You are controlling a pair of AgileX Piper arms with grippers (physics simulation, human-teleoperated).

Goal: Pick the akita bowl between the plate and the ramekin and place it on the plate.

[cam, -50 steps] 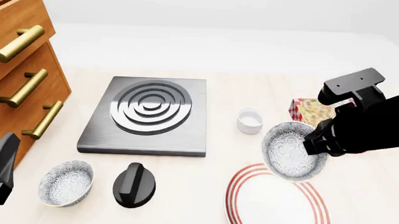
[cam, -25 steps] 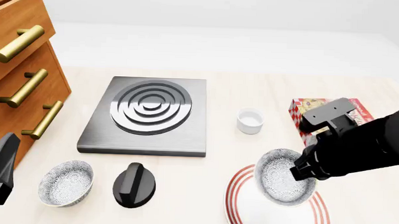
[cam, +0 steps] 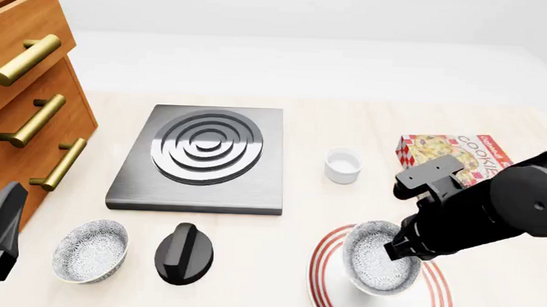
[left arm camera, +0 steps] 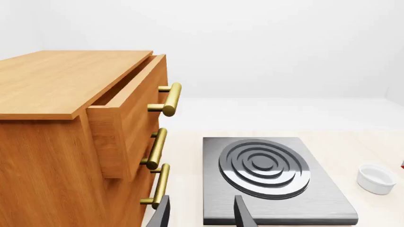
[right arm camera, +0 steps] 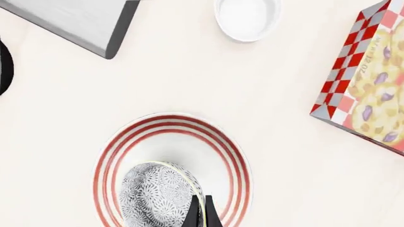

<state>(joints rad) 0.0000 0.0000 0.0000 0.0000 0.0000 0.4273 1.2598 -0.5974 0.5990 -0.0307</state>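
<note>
Speckled grey-and-white akita bowl [cam: 376,265]: over the plate's centre, tilted, mouth turned up and toward the camera in the front view; contact with the plate not clear.
Bowl against right gripper [right arm camera: 198,213]: rim caught between the two dark fingers, one finger inside the wall and one outside; bowl body off to one side of the fingertips in the right wrist view [right arm camera: 158,196].
Right gripper state: pressed thin on the bowl's rim, fingers almost together.
Right arm [cam: 476,210]: black, reaching in from the right, covering the bowl's right edge in the front view.
Plate [cam: 334,283]: white with red rings, at the near right of the table, under the bowl; also ringed around the bowl in the right wrist view [right arm camera: 211,150].
Ramekin [cam: 343,165]: plain white, upright, beyond the plate, apart from it, between the stove plate and the cookie box.
Cookie box [cam: 453,152]: red-checked, lying flat, right of the ramekin.
Second speckled bowl [cam: 90,250]: near left, upright, just beside the black knob [cam: 185,253].
Stove plate [cam: 203,158]: grey slab with concentric rings, mid-table.
Left gripper [left arm camera: 200,216]: fingers spread, nothing between them, pointing toward the stove plate.
Wooden drawer cabinet [cam: 24,111]: far left, brass handles, top drawer partly pulled out.
</note>
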